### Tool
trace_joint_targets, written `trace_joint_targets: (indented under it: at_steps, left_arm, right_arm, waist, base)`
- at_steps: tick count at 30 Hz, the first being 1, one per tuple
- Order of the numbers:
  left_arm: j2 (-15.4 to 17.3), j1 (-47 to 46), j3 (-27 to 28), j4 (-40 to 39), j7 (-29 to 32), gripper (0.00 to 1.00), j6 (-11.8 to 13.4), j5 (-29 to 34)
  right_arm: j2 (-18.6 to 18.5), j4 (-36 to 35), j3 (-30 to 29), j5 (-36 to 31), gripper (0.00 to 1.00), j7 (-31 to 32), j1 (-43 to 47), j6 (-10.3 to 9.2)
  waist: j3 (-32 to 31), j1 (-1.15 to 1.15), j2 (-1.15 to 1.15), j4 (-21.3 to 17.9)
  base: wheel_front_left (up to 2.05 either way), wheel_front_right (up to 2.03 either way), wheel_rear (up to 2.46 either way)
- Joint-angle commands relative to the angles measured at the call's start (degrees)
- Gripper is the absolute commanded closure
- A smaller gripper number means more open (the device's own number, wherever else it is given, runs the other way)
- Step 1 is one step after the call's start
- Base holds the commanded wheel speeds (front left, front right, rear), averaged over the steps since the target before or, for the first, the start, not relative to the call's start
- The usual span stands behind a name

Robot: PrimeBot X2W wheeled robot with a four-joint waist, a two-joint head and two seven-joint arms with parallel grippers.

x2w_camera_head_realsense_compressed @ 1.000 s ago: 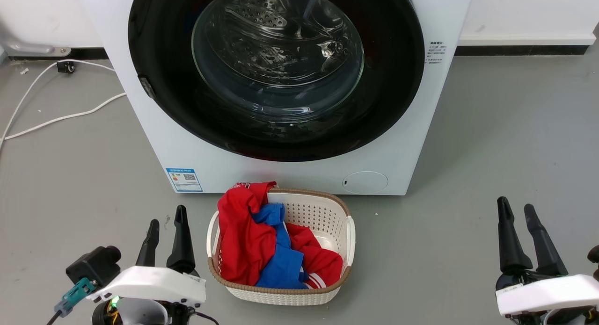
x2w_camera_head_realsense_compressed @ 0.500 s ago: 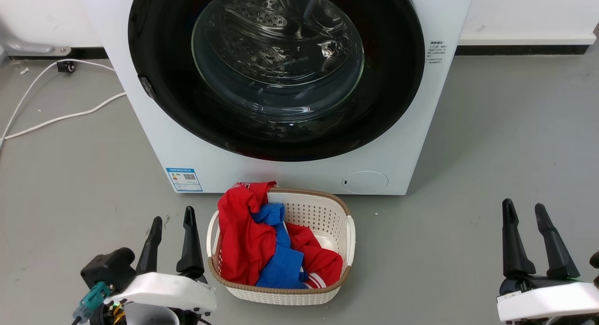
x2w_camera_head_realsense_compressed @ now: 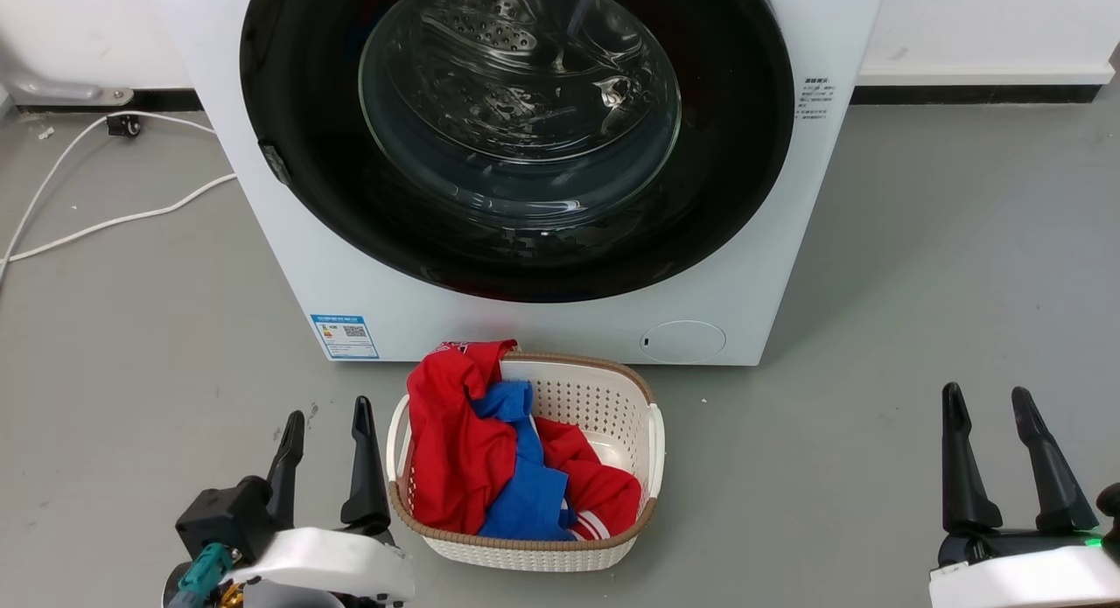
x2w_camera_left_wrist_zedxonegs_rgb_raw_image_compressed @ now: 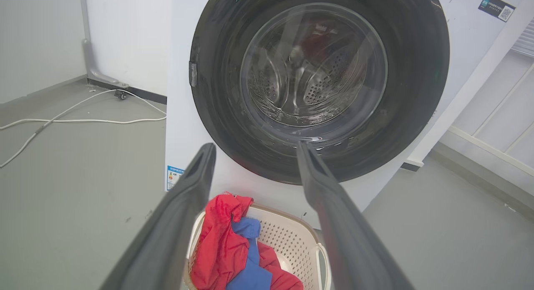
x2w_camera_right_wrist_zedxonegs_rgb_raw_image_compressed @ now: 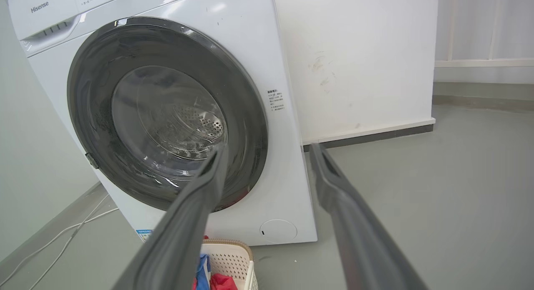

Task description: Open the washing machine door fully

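Observation:
The washing machine door (x2w_camera_head_realsense_compressed: 516,127) is a glossy black ring around a bulging clear glass bowl, lying flush against the white machine front; it also shows as the door (x2w_camera_left_wrist_zedxonegs_rgb_raw_image_compressed: 319,81) and the door (x2w_camera_right_wrist_zedxonegs_rgb_raw_image_compressed: 167,114) in the wrist views. A small latch tab (x2w_camera_head_realsense_compressed: 274,164) sits on its left rim. My left gripper (x2w_camera_head_realsense_compressed: 328,415) is open at the lower left, well short of the machine, beside the basket. At the lower right my right gripper (x2w_camera_head_realsense_compressed: 984,398) is open too, over bare floor. Neither holds anything.
A cream laundry basket (x2w_camera_head_realsense_compressed: 647,415) with red and blue clothes (x2w_camera_head_realsense_compressed: 490,450) stands on the grey floor right before the machine. White cables (x2w_camera_head_realsense_compressed: 114,219) trail across the floor at the left. A white wall with dark skirting (x2w_camera_head_realsense_compressed: 971,92) runs behind.
Both grippers have slid down toward the bottom edge of the head view, the left one also drifting right toward the basket. The door has not moved.

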Motion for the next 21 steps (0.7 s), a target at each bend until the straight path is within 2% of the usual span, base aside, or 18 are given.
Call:
trace_joint_targets:
  at_steps: [1, 21]
  left_arm:
    - [0.1, 0.2, 0.0, -0.5, -0.6, 0.0, -0.1, 1.4]
    - [-1.5, 2.1, 0.9, 0.6, -3.1, 0.0, -0.9, 10.7]
  right_arm:
    - [-0.1, -0.9, -0.1, -1.3, 0.0, -0.4, 0.2, 0.13]
    - [0.0, -2.3, -0.1, -7.7, 0.0, -2.9, 2.6, 0.14]
  waist:
    - [0.0, 0.0, 0.0, 0.0]
    - [-0.2, 0.0, 0.0, 0.2]
  base:
    - [0.0, 0.0, 0.0]
    - [0.0, 0.0, 0.0]
